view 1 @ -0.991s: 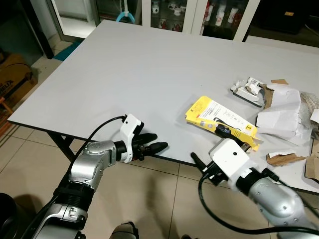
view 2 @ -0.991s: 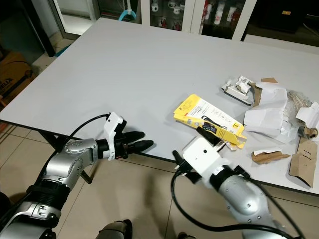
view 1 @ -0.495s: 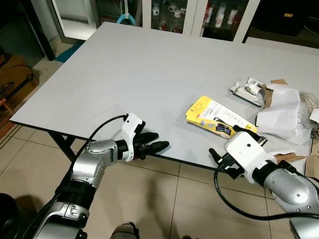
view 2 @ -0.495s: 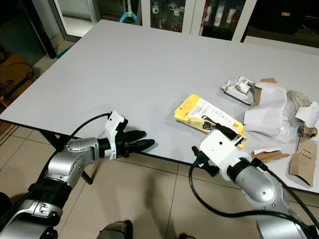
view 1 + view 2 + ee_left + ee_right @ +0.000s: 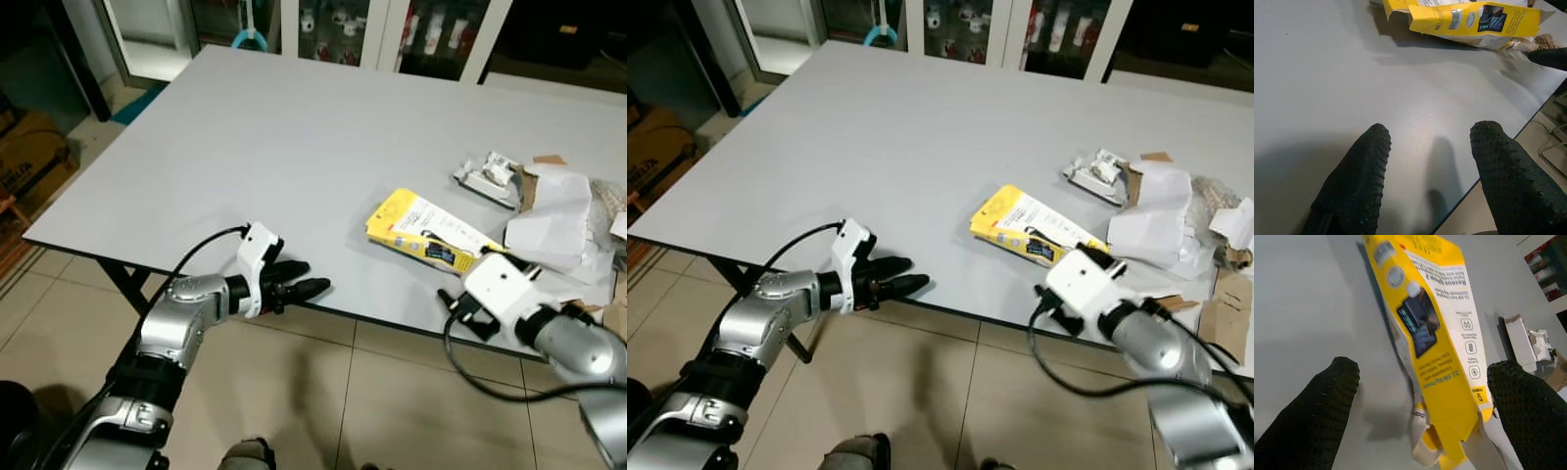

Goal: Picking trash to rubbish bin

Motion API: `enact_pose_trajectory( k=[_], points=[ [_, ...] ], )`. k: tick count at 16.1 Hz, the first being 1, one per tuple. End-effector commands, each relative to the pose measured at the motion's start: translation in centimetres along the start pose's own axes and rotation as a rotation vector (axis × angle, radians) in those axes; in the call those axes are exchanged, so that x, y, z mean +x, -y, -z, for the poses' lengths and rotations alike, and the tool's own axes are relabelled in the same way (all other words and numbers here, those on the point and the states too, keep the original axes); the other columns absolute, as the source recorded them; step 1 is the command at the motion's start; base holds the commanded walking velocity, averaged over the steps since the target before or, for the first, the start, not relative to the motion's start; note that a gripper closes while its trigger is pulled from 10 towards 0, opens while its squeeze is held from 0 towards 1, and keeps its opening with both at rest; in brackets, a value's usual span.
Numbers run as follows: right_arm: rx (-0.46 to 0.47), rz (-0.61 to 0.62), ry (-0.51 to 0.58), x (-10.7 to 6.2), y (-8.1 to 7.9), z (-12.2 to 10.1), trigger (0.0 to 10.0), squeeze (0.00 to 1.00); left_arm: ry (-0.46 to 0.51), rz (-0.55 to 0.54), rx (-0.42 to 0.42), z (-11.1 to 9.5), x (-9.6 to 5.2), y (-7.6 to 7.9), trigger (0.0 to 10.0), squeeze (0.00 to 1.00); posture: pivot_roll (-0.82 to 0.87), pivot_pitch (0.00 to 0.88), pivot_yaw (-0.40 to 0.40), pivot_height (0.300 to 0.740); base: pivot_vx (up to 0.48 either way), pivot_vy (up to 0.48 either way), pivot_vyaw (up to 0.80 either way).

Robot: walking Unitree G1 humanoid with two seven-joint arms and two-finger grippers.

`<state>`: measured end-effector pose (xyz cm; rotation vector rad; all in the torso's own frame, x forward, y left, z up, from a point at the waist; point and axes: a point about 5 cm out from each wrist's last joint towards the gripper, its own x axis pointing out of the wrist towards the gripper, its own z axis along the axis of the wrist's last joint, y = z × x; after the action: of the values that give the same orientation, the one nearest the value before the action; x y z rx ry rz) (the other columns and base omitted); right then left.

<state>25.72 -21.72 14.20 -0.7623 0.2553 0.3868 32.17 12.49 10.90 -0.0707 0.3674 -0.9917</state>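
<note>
Left eye view: a grey tabletop is seen, bearing a flattened yellow box with white printed panel and torn flap, near its front edge. Crumpled white paper lies just beyond. The right gripper is spread around the box's end; the left gripper is spread over the tabletop edge.
</note>
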Motion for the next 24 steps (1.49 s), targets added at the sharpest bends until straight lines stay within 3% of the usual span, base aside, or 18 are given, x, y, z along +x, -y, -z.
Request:
enact_pose_trajectory(
  k=[1, 8, 14, 17, 18, 19, 24],
  points=[
    [-0.021, -0.018, -0.01, 0.2, 0.4, 0.8, 10.0, 0.0, -0.015, 0.014, 0.002, 0.2, -0.1, 0.2, 10.0, 0.0, 0.27, 0.135, 0.005, 0.74, 0.0, 0.0, 0.0],
    [-0.122, 0.007, -0.084, 2.1, 2.2, 4.3, 10.0, 0.0, -0.024, 0.006, 0.001, 0.4, -0.6, 0.1, 10.0, 0.0, 0.3, 0.148, 0.008, 0.74, 0.0, 0.0, 0.0],
    [-0.124, 0.038, -0.067, 2.8, 3.1, 5.2, 10.0, 0.0, -0.025, 0.003, 0.002, 0.3, -0.7, 0.0, 10.0, 0.0, 0.3, 0.147, 0.009, 0.74, 0.0, 0.0, 0.0],
    [-0.071, 0.03, -0.105, 3.1, 2.9, 6.8, 10.0, 0.0, -0.028, 0.008, 0.002, 0.4, -0.6, 0.1, 10.0, 0.0, 0.3, 0.149, 0.009, 0.74, 0.0, 0.0, 0.0],
    [-0.05, 0.011, -0.131, 3.3, 2.4, 7.7, 6.9, 0.0, -0.028, 0.01, 0.001, 0.4, -0.6, 0.2, 10.0, 0.0, 0.3, 0.149, 0.009, 0.74, 0.0, 0.0, 0.0],
    [-0.017, -0.018, -0.163, 3.4, 1.5, 8.8, 0.0, 0.0, -0.028, 0.01, -0.001, 0.5, -0.6, 0.3, 10.0, 0.0, 0.3, 0.151, 0.006, 0.74, 0.0, 0.0, 0.0],
    [0.033, -0.078, -0.138, 3.8, -0.5, 9.5, 0.0, 0.0, -0.03, 0.008, -0.008, 0.7, -0.7, 0.4, 10.0, 0.0, 0.3, 0.157, 0.004, 0.74, 0.0, 0.0, 0.0]
  ],
)
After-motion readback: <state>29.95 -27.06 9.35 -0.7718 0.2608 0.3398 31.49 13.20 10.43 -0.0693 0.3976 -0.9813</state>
